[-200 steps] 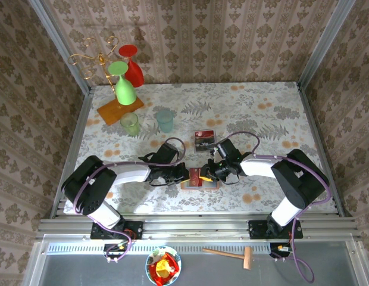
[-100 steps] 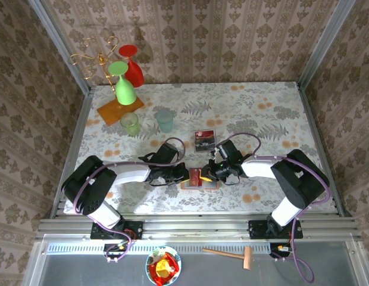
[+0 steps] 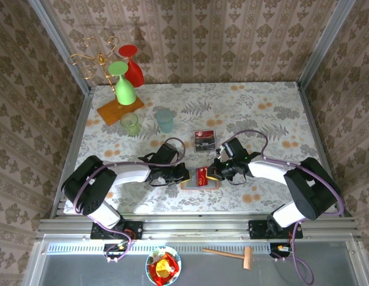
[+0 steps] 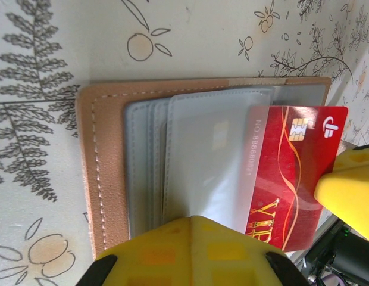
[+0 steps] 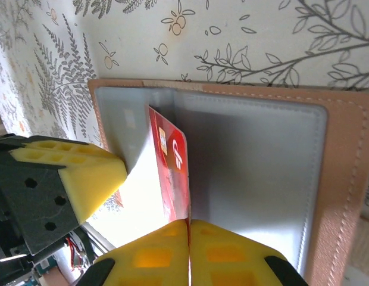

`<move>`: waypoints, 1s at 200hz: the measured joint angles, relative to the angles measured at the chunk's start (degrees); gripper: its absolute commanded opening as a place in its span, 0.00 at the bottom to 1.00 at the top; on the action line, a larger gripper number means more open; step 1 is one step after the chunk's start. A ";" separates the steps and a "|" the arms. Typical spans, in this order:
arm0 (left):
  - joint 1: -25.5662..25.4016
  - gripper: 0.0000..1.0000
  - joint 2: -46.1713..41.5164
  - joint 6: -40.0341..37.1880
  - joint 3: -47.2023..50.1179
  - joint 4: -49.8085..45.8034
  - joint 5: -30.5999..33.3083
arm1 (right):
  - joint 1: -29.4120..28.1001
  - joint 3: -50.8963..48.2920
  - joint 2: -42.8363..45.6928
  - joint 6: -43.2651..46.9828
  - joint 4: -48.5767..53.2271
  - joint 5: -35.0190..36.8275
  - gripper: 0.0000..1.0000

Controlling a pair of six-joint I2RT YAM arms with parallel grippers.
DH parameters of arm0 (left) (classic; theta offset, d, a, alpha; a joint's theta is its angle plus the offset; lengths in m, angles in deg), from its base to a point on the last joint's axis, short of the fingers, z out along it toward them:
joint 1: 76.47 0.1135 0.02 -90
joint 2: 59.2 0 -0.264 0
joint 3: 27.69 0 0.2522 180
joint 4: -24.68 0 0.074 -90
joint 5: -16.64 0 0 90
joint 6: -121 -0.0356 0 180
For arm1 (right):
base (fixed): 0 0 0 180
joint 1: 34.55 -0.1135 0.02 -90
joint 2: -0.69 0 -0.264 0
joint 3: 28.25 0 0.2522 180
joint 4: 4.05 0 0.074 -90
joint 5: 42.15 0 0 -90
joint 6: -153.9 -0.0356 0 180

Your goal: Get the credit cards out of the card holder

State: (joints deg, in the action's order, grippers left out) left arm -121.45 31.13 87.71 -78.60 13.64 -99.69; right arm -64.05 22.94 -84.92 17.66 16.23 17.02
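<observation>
The salmon-tan card holder (image 3: 199,185) lies open near the table's front edge, its grey pockets (image 4: 146,161) facing up. A red credit card (image 4: 291,173) sticks halfway out of a translucent sleeve. My right gripper (image 5: 188,221) is shut on that card's edge (image 5: 172,173). My left gripper (image 4: 192,219) is shut on the sleeve of the card holder and holds it lifted. In the top view the two grippers meet over the holder, left gripper (image 3: 184,174) and right gripper (image 3: 214,173), with the red card (image 3: 202,175) between them. Dark credit cards (image 3: 204,140) lie on the table behind.
At the back left stand a gold rack (image 3: 95,58) on an orange base (image 3: 116,111), a green glass (image 3: 124,83) and a red glass (image 3: 132,65). Two tumblers (image 3: 130,123) (image 3: 165,120) stand nearby. A wooden mallet (image 3: 232,254) and a bowl (image 3: 163,266) lie below the table's edge.
My right gripper has closed on the red card and drawn back to the right, sliding the card further out. The left gripper has stayed put on the sleeve.
</observation>
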 measured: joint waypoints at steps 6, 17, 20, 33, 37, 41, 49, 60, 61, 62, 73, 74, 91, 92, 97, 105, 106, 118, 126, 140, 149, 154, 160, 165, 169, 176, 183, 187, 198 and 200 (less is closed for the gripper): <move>0.00 0.08 0.00 0.00 0.00 0.07 0.00 | 0.00 0.44 0.20 0.63 1.09 0.42 0.09; 0.00 0.08 0.00 -0.02 0.02 0.11 0.00 | 0.00 1.33 0.39 1.49 2.73 0.90 0.09; 0.00 0.09 0.00 0.00 0.02 0.11 0.00 | 0.00 1.57 0.42 1.77 3.17 1.03 0.09; 0.00 0.09 0.00 0.00 0.02 0.15 0.00 | 0.00 2.43 0.55 2.78 4.76 1.92 0.09; 0.00 0.09 0.00 0.00 0.02 0.17 0.00 | 0.00 2.67 0.59 3.02 5.27 2.08 0.09; 0.00 0.09 0.00 0.00 0.04 0.24 0.00 | 0.00 2.84 0.63 3.13 5.66 2.21 0.09; 0.00 0.09 0.00 0.00 0.07 0.28 0.00 | 0.00 3.06 0.74 3.69 6.27 2.58 0.09; 0.00 0.09 0.00 -0.02 0.07 0.28 0.00 | 0.00 3.28 0.83 4.24 7.23 3.19 0.10; 0.00 0.09 0.00 0.00 0.07 0.28 -0.02 | 0.00 3.30 0.83 4.31 7.30 3.23 0.10; 0.00 0.09 0.00 0.00 0.07 0.28 0.00 | 0.00 3.34 0.83 4.35 7.45 3.26 0.10; 0.00 0.09 0.00 0.00 0.07 0.28 0.00 | 0.00 3.52 0.85 4.74 8.33 3.72 0.09; 0.00 0.09 0.00 0.00 0.07 0.28 0.00 | 0.00 3.54 0.87 4.76 8.37 3.74 0.10; 0.00 0.09 0.00 0.00 0.17 0.37 -0.04 | 0.00 3.89 0.90 5.53 9.46 4.44 0.10; 0.00 0.09 0.00 0.00 0.17 0.37 -0.04 | 0.00 3.89 0.90 5.57 9.53 4.48 0.10; 0.00 0.09 0.00 0.00 0.20 0.46 -0.04 | 0.00 4.00 0.92 5.66 9.81 4.63 0.10; 0.00 0.09 0.00 0.00 0.26 0.57 -0.07 | 0.00 4.11 0.92 5.81 10.19 4.81 0.10; 0.00 0.09 0.00 0.00 0.26 0.61 -0.04 | 0.00 4.11 0.92 5.81 10.19 4.83 0.10; 0.00 0.09 0.00 0.00 0.33 0.74 -0.09 | 0.00 4.22 0.92 6.01 10.51 4.98 0.10; 0.00 0.09 0.00 0.00 0.33 0.74 -0.13 | 0.00 4.24 0.92 6.05 10.58 5.03 0.10; 0.00 0.09 0.00 0.00 0.33 0.74 -0.24 | 0.00 4.28 0.92 6.08 10.71 5.16 0.10; 0.00 0.09 0.00 0.00 0.35 0.74 -0.24 | 0.00 4.31 0.92 6.05 10.84 5.16 0.11; 0.00 0.10 0.00 0.00 0.35 0.74 -0.24 | 0.00 4.31 0.92 6.03 10.88 5.16 0.11; 0.00 0.10 0.00 0.00 0.37 0.76 -0.24 | 0.00 4.33 0.92 6.03 10.86 5.16 0.12; 0.00 0.10 0.00 0.00 0.37 0.76 -0.24 | -0.02 4.33 0.92 6.01 10.86 5.16 0.13; 0.00 0.09 0.00 0.00 0.37 0.76 -0.24 | -0.02 4.33 0.92 6.01 10.86 5.16 0.14; 0.00 0.10 0.00 0.00 0.37 0.76 -0.24 | -0.13 4.33 0.92 5.99 10.86 5.16 0.15; 0.00 0.10 0.00 0.00 0.37 0.76 -0.24 | -0.20 4.33 0.92 5.86 10.84 5.16 0.16; 0.00 0.10 0.00 0.00 0.37 0.76 -0.24 | -0.28 4.33 0.92 5.70 10.84 5.16 0.17; 0.00 0.10 0.00 0.00 0.37 0.76 -0.24 | -0.55 4.33 0.92 5.53 10.73 5.14 0.19; 0.00 0.10 0.00 0.00 0.37 0.76 -0.24 | -0.59 4.33 0.90 5.49 10.69 5.11 0.19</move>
State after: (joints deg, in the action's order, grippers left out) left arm -121.45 31.13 87.71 -78.23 14.41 -99.93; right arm -64.64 27.27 -84.02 23.14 26.92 22.14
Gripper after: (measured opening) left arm 0.097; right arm 0.174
